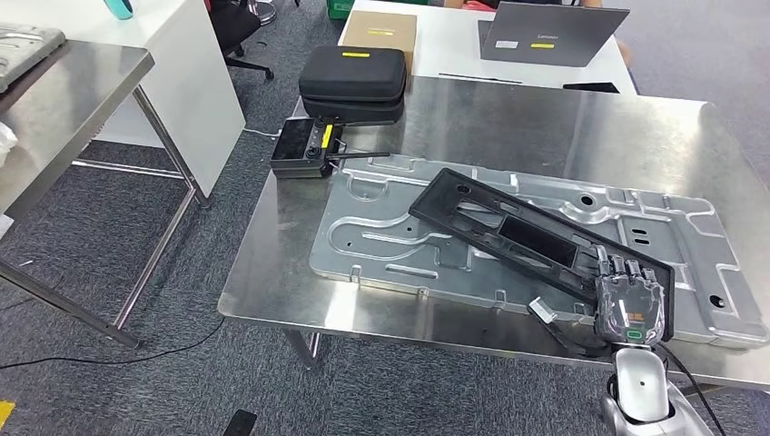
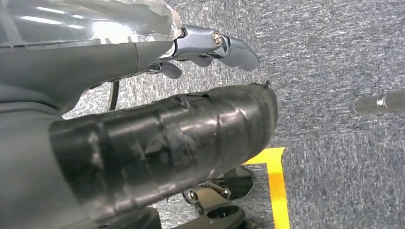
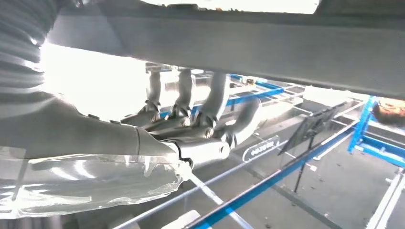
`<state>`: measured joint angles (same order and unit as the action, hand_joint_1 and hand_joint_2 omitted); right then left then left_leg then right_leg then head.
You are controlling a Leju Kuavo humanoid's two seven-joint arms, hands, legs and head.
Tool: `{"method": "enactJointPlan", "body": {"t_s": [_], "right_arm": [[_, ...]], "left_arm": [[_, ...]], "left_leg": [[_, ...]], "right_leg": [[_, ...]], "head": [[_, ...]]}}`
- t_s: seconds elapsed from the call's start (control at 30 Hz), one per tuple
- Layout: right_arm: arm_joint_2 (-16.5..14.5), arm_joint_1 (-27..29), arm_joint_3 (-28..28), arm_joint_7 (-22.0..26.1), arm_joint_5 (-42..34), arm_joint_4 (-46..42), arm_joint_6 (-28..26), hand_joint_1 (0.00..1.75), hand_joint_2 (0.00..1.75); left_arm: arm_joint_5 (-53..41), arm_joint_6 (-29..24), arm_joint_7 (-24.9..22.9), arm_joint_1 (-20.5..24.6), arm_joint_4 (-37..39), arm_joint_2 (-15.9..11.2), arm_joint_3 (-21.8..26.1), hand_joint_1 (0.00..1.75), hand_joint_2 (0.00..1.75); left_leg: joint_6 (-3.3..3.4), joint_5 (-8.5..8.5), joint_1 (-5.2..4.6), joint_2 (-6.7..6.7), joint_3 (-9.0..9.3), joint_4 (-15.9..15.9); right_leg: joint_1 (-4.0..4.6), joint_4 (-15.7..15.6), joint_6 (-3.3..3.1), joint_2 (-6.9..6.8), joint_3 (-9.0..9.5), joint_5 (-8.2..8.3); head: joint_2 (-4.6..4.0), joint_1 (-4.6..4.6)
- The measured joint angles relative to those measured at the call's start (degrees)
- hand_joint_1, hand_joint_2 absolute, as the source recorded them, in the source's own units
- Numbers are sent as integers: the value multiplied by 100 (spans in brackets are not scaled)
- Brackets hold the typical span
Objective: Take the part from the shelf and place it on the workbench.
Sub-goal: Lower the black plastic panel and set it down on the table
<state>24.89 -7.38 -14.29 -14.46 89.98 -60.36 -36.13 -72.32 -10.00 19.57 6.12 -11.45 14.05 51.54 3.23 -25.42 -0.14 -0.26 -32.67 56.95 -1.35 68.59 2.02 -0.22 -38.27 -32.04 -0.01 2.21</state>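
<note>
- Head view: the steel bench (image 1: 272,263) carries a large stamped silver metal panel (image 1: 381,241). Across that panel lies the black part (image 1: 508,232), a long frame with rectangular cut-outs, set at a slant from the panel's far middle down toward the near right.
- The right hand (image 1: 629,295) sits at the near right end of the black part, its fingers (image 1: 626,268) reaching over the part's edge; the hand is open, not gripping that end.
- At the bench's far left corner stand a black zip case (image 1: 352,77) and, nearer, a black controller (image 1: 304,148) with a yellow label. Behind them a cardboard box (image 1: 377,32) and a grey laptop (image 1: 549,32) sit on a white table (image 1: 454,50).
- Left wrist view: the left hand (image 2: 191,47) hangs over grey carpet (image 2: 334,57), holding nothing, its fingers (image 2: 236,50) held near one another; whether they are curled in or loose I cannot tell. Yellow floor tape (image 2: 277,186) runs across the carpet.
- Right wrist view: the right hand's fingers (image 3: 184,93) reach up to a grey flat underside close overhead, with blue framing (image 3: 267,183) beyond.
</note>
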Motion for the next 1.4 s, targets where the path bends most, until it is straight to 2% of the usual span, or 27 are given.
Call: {"method": "enactJointPlan", "body": {"t_s": [0.03,0.07,0.1,0.13,0.2,0.23,0.27,0.37,0.43,0.5,0.57,0.6,0.63,0.73,0.77,0.8,0.9,0.93,1.0,1.07,1.1,1.13,1.17,1.2,1.27,1.3,1.4], "right_arm": [[-22,72,60,12,0,-39,-13,0,175],[-41,138,109,16,0,-78,-23,0,175],[-60,185,146,15,0,-116,-34,0,175],[-74,212,174,14,0,-150,-47,0,175],[-91,230,217,12,0,-215,-80,0,175],[-96,237,237,12,0,-249,-91,0,175],[-101,246,255,12,0,-282,-99,0,175],[-114,266,284,12,0,-349,-104,0,175],[-125,271,292,12,0,-382,-105,0,87],[-140,278,308,14,0,-413,-110,0,0],[-156,313,338,28,0,-442,-142,0,0],[-167,351,363,47,0,-474,-168,0,0],[-179,405,390,71,0,-524,-195,0,0],[-214,599,482,138,0,-777,-259,0,0],[-221,657,518,151,0,-884,-281,0,0],[-226,710,557,159,0,-995,-299,0,0],[-219,888,651,155,0,-1349,-304,0,0],[-197,962,673,145,0,-1483,-292,0,0],[-70,1174,733,170,-1,-1832,-165,0,0],[112,1484,849,340,-28,-2260,67,0,0],[192,1661,936,507,-82,-2481,208,0,0],[272,1836,1037,707,-171,-2699,351,0,0],[368,2013,1151,907,-286,-2918,501,0,0],[484,2190,1281,1085,-416,-3143,643,0,0],[707,2458,1530,1283,-605,-3532,828,0,0],[792,2563,1632,1337,-661,-3691,895,0,0],[970,2879,1828,1437,-764,-4083,1035,0,0]], "left_arm": [[5,-1,2,-7,0,0,1,0,0],[8,-1,3,-16,0,0,2,0,0],[10,-1,4,-25,0,0,4,0,0],[10,-1,6,-29,0,0,5,0,0],[10,-1,10,-25,0,0,7,0,0],[10,-1,13,-22,0,0,7,0,0],[10,-2,15,-20,0,0,7,0,0],[15,-3,17,-23,0,-1,8,0,0],[21,-4,22,-22,0,-2,9,0,0],[26,-5,27,-23,0,-2,9,0,0],[28,-5,25,-34,0,-2,9,0,0],[31,-7,24,-43,0,-2,9,0,0],[35,-9,23,-51,0,-3,9,0,0],[51,-14,33,-54,0,-4,11,0,0],[58,-14,39,-52,0,-4,11,0,0],[66,-14,45,-55,0,-4,11,0,0],[78,-12,53,-74,0,-3,11,0,0],[82,-12,57,-75,0,-3,13,0,0],[106,-13,72,-73,0,-2,24,0,0],[150,-13,96,-89,0,-3,43,0,0],[173,-13,113,-103,0,-4,55,0,0],[189,-11,131,-115,0,-5,69,0,0],[203,-11,149,-123,0,-6,86,0,0],[210,-10,167,-126,0,-7,105,0,0],[229,-9,187,-126,0,-10,133,0,0],[240,-8,192,-126,0,-13,142,0,0],[280,-4,211,-123,0,-20,158,0,0]], "left_leg": [[3,-1,-7,0,-6,5],[6,-3,-14,0,-9,10],[4,-6,-18,0,-10,20],[0,-13,-20,0,-10,33],[-24,-39,-23,2,-10,78],[-46,-58,-32,1,-16,108],[-71,-72,-39,1,-22,130],[-158,-92,-36,5,-30,150],[-229,-242,-24,6,-99,333],[-295,-608,0,5,-356,929],[-336,-919,33,5,-668,1639],[-350,-930,48,5,-722,1782],[-357,-828,62,6,-662,1691],[-330,-301,74,3,-65,528],[-307,-221,66,0,66,255],[-282,-205,54,-2,118,133],[-172,-164,40,3,127,71],[-127,-138,48,7,136,35],[-57,-104,59,16,146,-13],[-26,-110,45,11,140,-11],[-20,-118,40,9,141,-5],[-19,-128,37,7,142,6],[-23,-143,37,4,146,23],[-36,-166,38,1,150,51],[-88,-221,21,-2,145,113],[-118,-244,11,1,142,138],[-191,-280,-6,7,145,158]], "right_leg": [[1,359,11,3,-165,-151],[1,585,17,4,-267,-209],[1,611,16,4,-273,-159],[1,424,11,3,-172,-16],[4,-338,-23,-4,230,332],[16,-655,-51,-3,392,435],[32,-853,-82,0,489,477],[55,-938,-180,13,517,490],[24,-981,-249,10,531,525],[10,-999,-292,7,526,543],[9,-997,-304,6,512,546],[8,-995,-304,8,512,546],[5,-993,-302,11,516,545],[3,-974,-257,20,528,532],[9,-967,-225,22,522,531],[17,-965,-188,23,515,534],[3,-979,-73,25,516,539],[-7,-910,-45,25,490,476],[-14,-413,-15,24,274,159],[-11,328,7,25,-75,-187],[-12,545,17,24,-181,-231],[-14,560,23,23,-193,-166],[-18,356,24,20,-98,-6],[-24,-27,20,16,88,202],[-9,-685,-19,20,404,441],[7,-851,-48,27,476,475],[18,-884,-143,45,476,468]], "head": [[0,0],[0,-1],[0,-1],[0,-1],[0,0],[0,-1],[0,-1],[0,-2],[0,-3],[0,-6],[-1,-8],[-1,-7],[-2,-8],[0,-7],[0,-7],[0,-6],[0,-5],[-1,-3],[-2,-1],[-1,-1],[0,-1],[0,-2],[0,-2],[1,-1],[0,-1],[0,-2],[0,-4]]}}
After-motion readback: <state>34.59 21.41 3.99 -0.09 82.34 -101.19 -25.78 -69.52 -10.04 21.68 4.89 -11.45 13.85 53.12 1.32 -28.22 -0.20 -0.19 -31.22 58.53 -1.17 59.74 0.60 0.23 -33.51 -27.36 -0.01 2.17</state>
